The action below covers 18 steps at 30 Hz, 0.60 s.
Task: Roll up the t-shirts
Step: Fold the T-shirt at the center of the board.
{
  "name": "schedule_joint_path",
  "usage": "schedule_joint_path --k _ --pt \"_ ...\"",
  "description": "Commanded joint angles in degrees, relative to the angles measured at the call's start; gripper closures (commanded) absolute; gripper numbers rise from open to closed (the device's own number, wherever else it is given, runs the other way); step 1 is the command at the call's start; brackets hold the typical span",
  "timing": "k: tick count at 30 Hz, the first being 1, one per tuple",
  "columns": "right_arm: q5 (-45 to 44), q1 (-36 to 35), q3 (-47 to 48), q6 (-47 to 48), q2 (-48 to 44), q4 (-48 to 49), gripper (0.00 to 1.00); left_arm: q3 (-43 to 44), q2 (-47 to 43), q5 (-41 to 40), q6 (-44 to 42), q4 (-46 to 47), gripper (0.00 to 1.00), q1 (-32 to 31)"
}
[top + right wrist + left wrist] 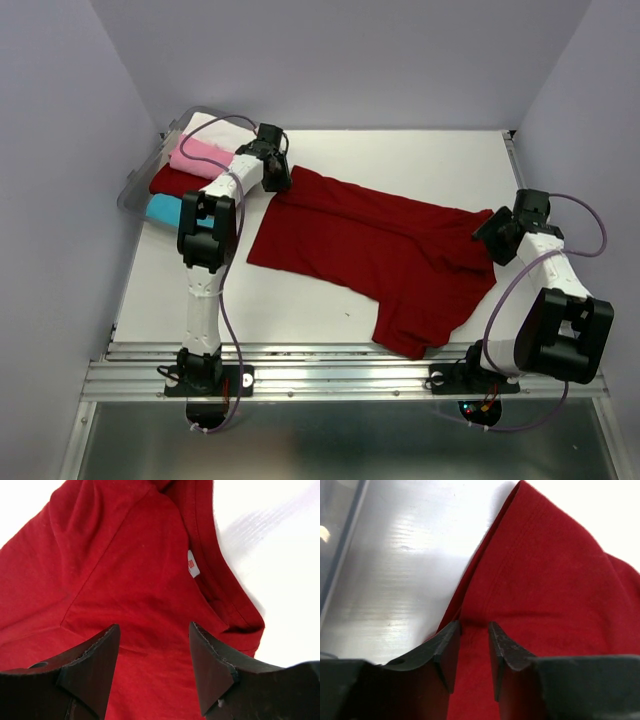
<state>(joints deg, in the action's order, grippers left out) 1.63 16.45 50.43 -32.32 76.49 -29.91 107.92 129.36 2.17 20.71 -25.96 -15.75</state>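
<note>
Dark red t-shirt (380,250) lies spread on the surface (300,315). Jaws of the left gripper (474,625) stand narrow over it, those of the right gripper (154,630) wide.

Clear bin (133,190) beside left claw (278,182)

The large t-shirt (370,245) is shown plain dark red, the table (420,160) white; binned t-shirts (197,157) are seemingly pink, red, cyan.
</note>
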Motion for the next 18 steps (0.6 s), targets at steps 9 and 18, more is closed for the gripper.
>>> schedule_joint_path --k 9,18 --pt "-0.6 0.3 -0.1 0.7 -3.3 -1.5 0.37 3.2 -0.8 -1.4 -0.9 -2.0 1.0 -0.5" --pt "-1.4 0.3 -0.9 0.9 -4.6 -4.5 0.31 1.4 -6.1 0.6 -2.2 -2.1 1.0 0.3"
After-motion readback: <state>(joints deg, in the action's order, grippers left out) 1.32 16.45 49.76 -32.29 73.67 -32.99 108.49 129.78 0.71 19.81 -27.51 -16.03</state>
